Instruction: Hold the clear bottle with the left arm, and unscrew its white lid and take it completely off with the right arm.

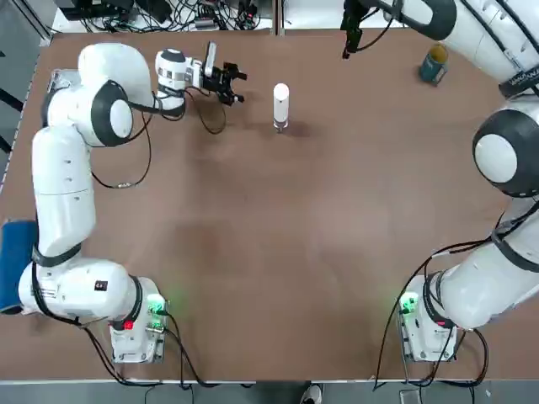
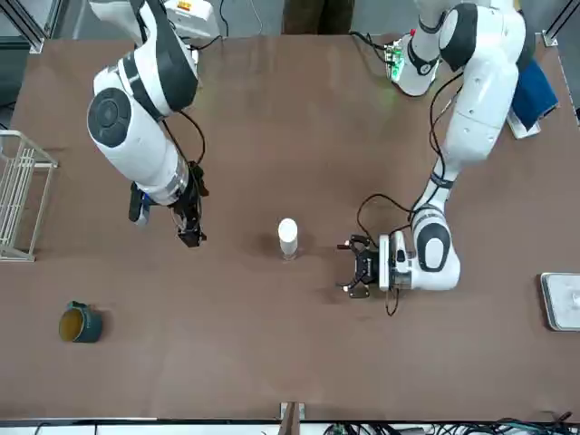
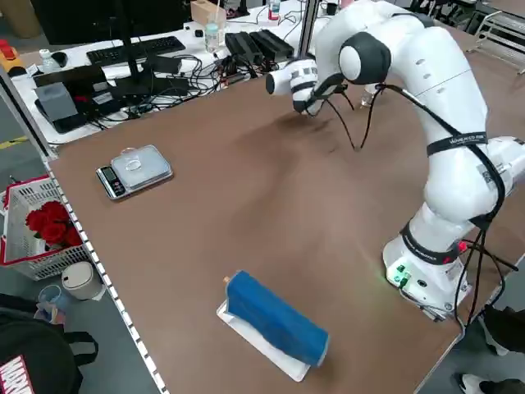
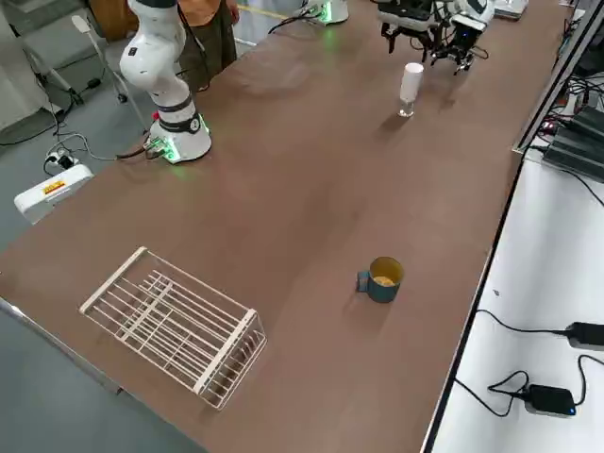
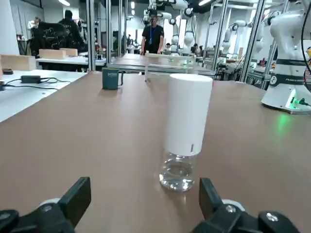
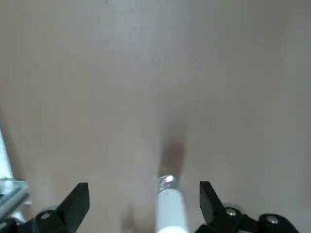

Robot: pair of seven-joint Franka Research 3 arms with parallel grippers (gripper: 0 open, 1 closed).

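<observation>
While white lid (image 5: 187, 112) hides clear bottle's (image 5: 178, 172) upper part.

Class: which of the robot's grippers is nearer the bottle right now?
Left. The left gripper sits level beside the bottle, fingers open toward it; the right gripper hangs farther off, also open.

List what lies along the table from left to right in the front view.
Wire rack → teal container → right gripper → white lid on the clear bottle → left gripper → scale.
</observation>
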